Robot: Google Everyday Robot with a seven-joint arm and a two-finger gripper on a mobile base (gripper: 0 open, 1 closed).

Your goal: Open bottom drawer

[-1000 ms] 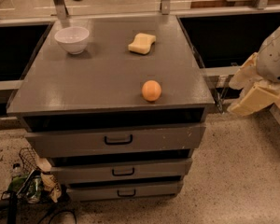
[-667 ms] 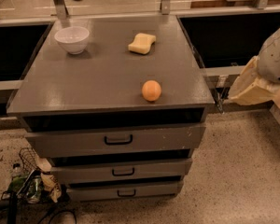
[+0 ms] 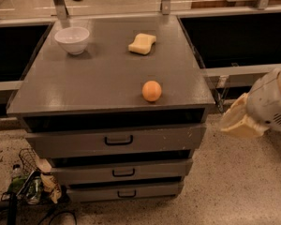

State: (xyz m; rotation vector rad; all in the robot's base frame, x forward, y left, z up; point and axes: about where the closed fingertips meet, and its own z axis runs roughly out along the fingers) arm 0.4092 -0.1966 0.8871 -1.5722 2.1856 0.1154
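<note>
Dropping, our hand (image 3: 232,122) hangs right of the bench (image 3: 98,78); we cannot tell its grip; bottom drawer (image 3: 152,190) stays shut.

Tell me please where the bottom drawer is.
The bottom drawer sits low centre by the floor, under the middle drawer; the gripper hovers at the right edge.

A white bowl (image 3: 72,40), yellow sponge (image 3: 142,43) and orange (image 3: 151,91) sit apart on the cabinet top (image 3: 98,83).

- 3 grey drawers (image 3: 117,142), the bottom drawer (image 3: 126,191) included
- 1 white bowl (image 3: 72,40)
- 1 orange (image 3: 151,91)
- 1 yellow sponge (image 3: 142,43)
- 1 gripper (image 3: 239,121), beyond the right edge of the cabinet (image 3: 98,78)
</note>
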